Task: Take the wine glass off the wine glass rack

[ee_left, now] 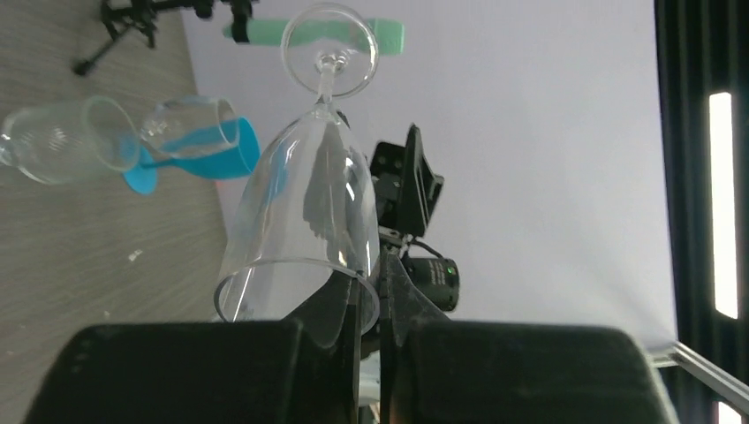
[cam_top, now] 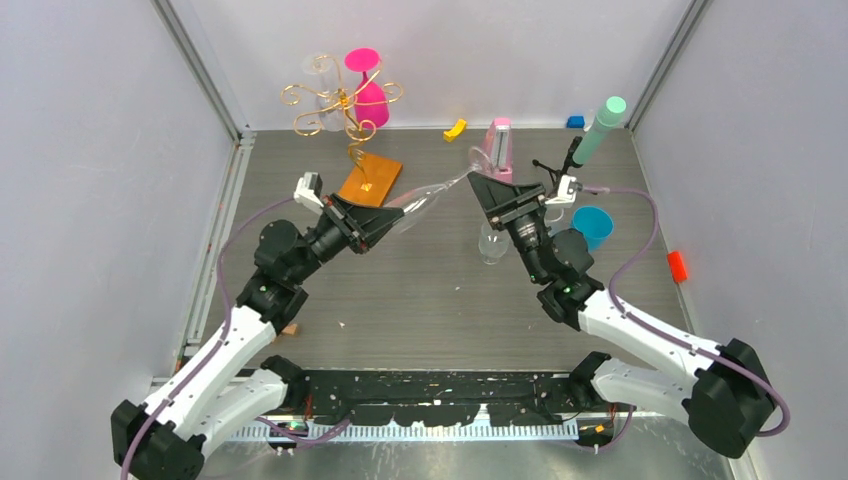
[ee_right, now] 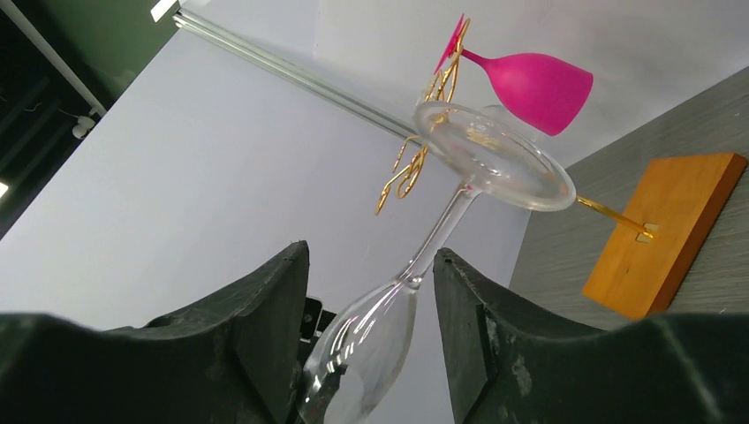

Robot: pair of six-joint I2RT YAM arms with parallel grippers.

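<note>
While the wine glass (cam_top: 425,198) lies mid-air just beside the base of the wine glass rack (cam_top: 368,180), left gripper (ee_left: 371,305) clamped on its thin rim and right gripper (ee_right: 371,256) standing apart around the stem (light, slick, brittle), I judge the stem the safer hold.

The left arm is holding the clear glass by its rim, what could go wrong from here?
1. The left fingers pinch only the rim of the tilted glass, so it may slip or crack.
2. The open right fingers flank the stem; a careless pull-back may knock it.
3. A second glass stands on the table nearby; a drop might hit it.
</note>
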